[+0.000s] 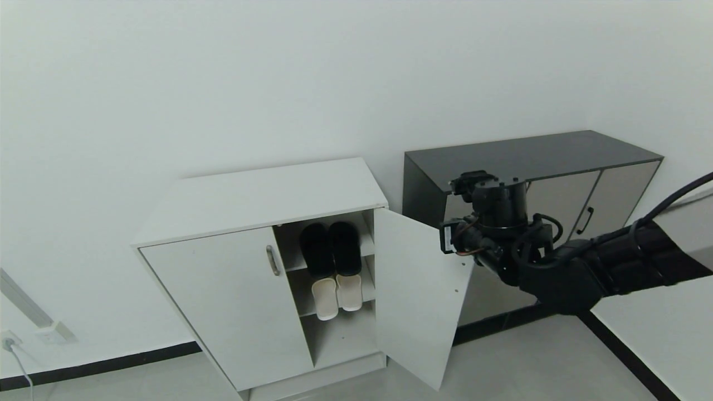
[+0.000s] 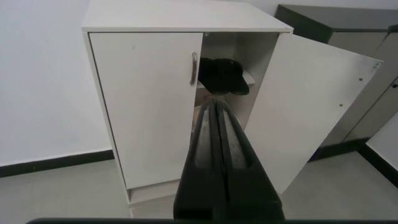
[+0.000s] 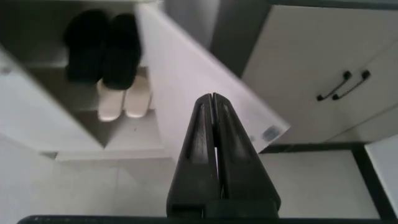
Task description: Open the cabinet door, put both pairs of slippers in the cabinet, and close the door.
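Cabinet door stands open; black slippers and white slippers sit shelved inside the cabinet. Left gripper, fingers pressed together, faces the cabinet front. Right gripper, likewise pressed together, is near the door's free edge: push there, steadily, until flush.

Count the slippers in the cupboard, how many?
4. A black pair sits on the upper shelf, a white pair on the shelf below. More could hide behind the shut door.

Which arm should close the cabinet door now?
Right, likely: the right gripper, shut, is beside the outer edge of the open door. The left gripper faces the cabinet front from farther back.
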Available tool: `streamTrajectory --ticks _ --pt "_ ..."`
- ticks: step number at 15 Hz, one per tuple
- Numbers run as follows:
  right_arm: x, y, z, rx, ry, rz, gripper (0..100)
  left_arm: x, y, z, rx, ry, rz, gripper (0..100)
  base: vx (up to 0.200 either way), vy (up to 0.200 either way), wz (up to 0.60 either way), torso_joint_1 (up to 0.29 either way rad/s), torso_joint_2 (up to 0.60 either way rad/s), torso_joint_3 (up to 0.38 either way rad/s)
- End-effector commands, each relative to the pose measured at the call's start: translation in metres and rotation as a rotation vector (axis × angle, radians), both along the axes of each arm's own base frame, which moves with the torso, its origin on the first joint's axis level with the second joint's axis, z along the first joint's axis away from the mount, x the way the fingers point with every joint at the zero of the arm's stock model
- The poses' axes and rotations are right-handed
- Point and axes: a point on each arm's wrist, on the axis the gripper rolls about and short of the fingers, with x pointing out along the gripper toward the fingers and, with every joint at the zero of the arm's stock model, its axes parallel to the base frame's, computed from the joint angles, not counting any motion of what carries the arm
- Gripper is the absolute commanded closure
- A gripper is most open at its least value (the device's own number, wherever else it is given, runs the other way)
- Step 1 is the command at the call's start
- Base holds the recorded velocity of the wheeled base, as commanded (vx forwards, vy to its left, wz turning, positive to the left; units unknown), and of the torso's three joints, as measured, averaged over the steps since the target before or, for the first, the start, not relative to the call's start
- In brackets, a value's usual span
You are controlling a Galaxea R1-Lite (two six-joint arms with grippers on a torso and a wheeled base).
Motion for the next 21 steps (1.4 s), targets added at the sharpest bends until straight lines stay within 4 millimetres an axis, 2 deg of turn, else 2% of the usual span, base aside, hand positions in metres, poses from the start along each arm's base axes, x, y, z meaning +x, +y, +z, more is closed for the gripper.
streamTrajectory --ticks 1,5,9,15,21 --pt "0.036 -0.008 -0.006 0.024 0.041 -0.049 100 0.000 0.000 0.000 -0.002 0.000 0.000 100 0.000 0.000 0.00 0.000 0.00 0.000" --pt "0.074 -0.020 -0.019 0.044 0.094 -0.085 100 0.000 0.000 0.000 0.000 0.000 0.001 100 0.000 0.000 0.00 0.000 0.00 0.000" --pt "0.098 -0.030 -0.037 0.043 0.114 -0.115 100 0.000 0.000 0.000 0.000 0.000 -0.001 100 0.000 0.000 0.00 0.000 0.00 0.000" --pt "0.099 -0.034 -0.041 0.073 0.184 -0.101 100 0.000 0.000 0.000 0.000 0.000 -0.001 100 0.000 0.000 0.00 0.000 0.00 0.000" --pt "0.085 -0.021 -0.042 0.053 0.225 -0.068 100 0.000 0.000 0.000 0.001 0.000 -0.001 100 0.000 0.000 0.00 0.000 0.00 0.000"
